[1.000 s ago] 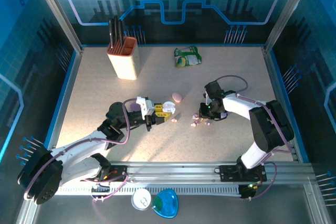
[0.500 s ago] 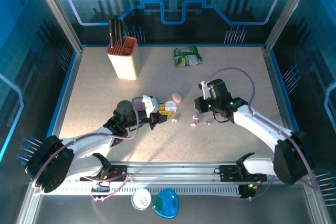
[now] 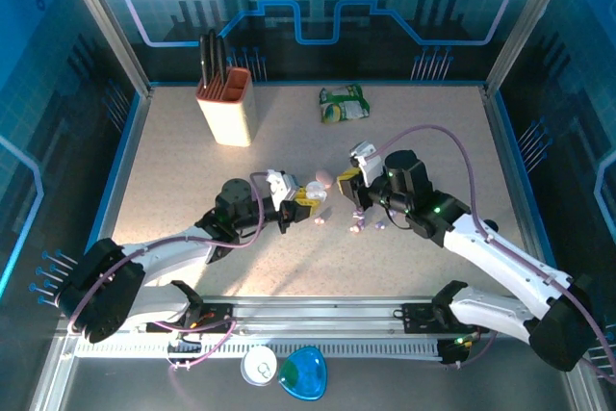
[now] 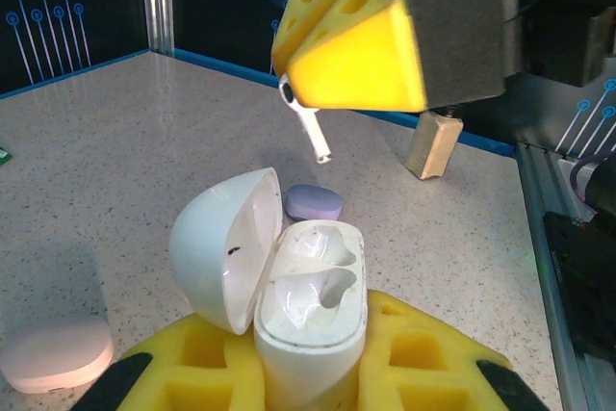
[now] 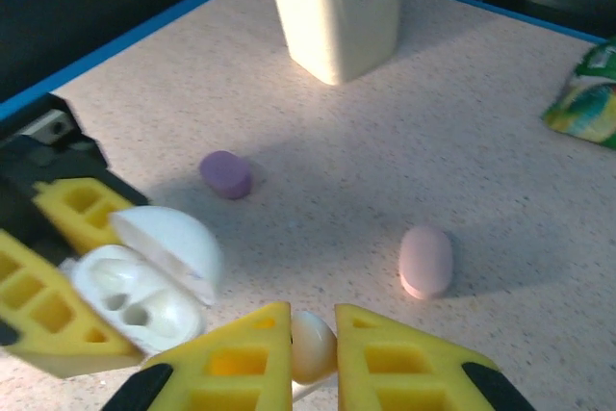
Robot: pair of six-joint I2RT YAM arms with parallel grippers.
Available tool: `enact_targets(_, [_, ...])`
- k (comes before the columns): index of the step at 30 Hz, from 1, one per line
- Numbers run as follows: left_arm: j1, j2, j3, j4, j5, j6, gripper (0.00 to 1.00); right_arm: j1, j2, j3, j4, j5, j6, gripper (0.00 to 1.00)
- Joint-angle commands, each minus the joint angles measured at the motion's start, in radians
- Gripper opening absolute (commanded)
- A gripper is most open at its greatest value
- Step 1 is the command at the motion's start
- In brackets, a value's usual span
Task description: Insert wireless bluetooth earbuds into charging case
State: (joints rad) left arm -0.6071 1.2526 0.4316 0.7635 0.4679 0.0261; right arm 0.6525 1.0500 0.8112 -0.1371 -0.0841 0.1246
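At counter (image 3: 173, 151) centre, L hand (image 4: 308, 382) is clamped on open case (image 4: 310, 300), both sockets empty. R hand (image 5: 313, 329) pinches a white bud (image 4: 310, 130) above it, not yet seated. More buds (image 3: 358, 226) lie loose nearby; none inserted yet, I reckon.

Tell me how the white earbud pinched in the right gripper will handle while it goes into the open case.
The small glossy white plastic earbud looks smooth and rounded, so it may twist or slip between the right gripper's yellow pads. Its thin stem hangs free below them and is probably stiff. Dropped, it would likely roll on the speckled table.
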Motion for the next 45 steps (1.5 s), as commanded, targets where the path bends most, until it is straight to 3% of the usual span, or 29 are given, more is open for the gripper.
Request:
enact_targets(1, [-0.008,0.013,0.031,-0.011,0.012,0.006,0.00,0.032,-0.008,0.034,0.057,-0.058,-0.028,0.15])
enact_targets(22, [-0.009,0.006,0.058,-0.023,0.053,-0.026,0.00,0.083,0.077,0.046,0.110,-0.070,-0.028,0.15])
enact_targets(45, [-0.009,0.018,0.075,0.002,0.026,-0.078,0.00,0.093,0.092,0.019,0.078,-0.145,-0.032,0.18])
